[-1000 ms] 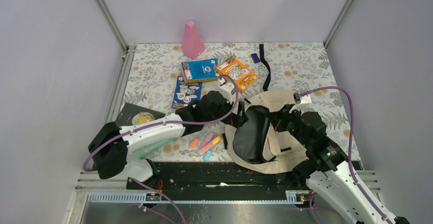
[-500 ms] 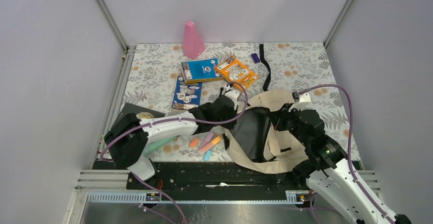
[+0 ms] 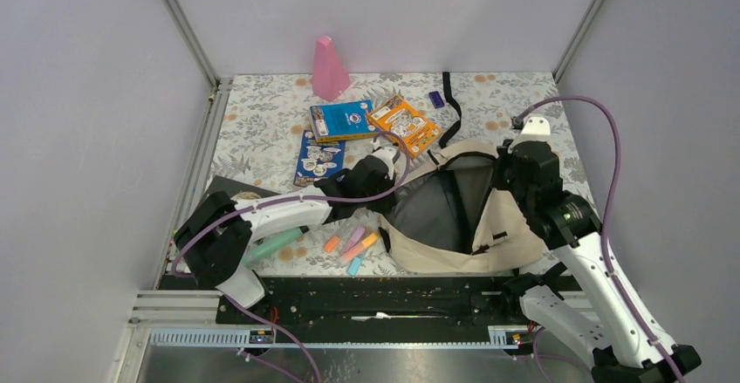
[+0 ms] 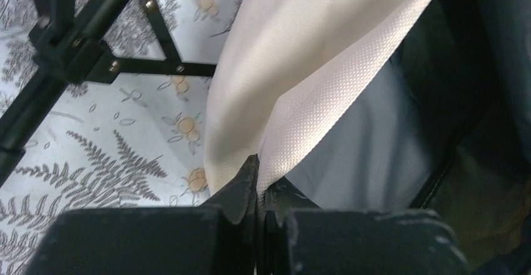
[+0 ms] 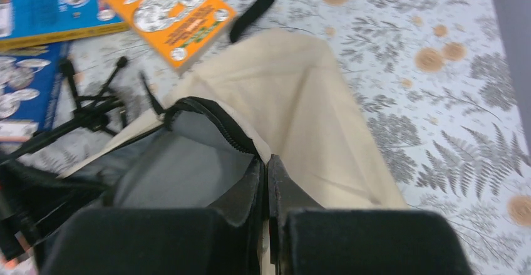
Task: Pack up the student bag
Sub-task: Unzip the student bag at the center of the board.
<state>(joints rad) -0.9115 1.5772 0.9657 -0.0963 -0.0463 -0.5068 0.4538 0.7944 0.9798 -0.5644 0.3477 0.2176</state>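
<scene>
The student bag (image 3: 515, 226), cream fabric with black zipper trim, lies at the near right of the table with its mouth pulled wide, showing a grey lining (image 3: 436, 208). My left gripper (image 3: 384, 168) is shut on the cream edge at the mouth's left side; the left wrist view shows the fabric (image 4: 300, 68) pinched between the left gripper (image 4: 258, 162) jaws. My right gripper (image 3: 509, 161) is shut on the far right rim; in the right wrist view the right gripper (image 5: 264, 162) clamps the bag (image 5: 300, 99) beside the zipper (image 5: 216, 121).
A blue book (image 3: 342, 119), an orange book (image 3: 404, 124) and a dark blue book (image 3: 318, 158) lie behind the bag. Several highlighters (image 3: 353, 245) lie left of it. A pink cone (image 3: 330, 69), a black strap (image 3: 452, 112) and a black booklet (image 3: 229, 195) are also there.
My left gripper has closed on the bag's left edge. My right arm has swung away from the near edge with the rim, opening the bag's mouth much wider.
</scene>
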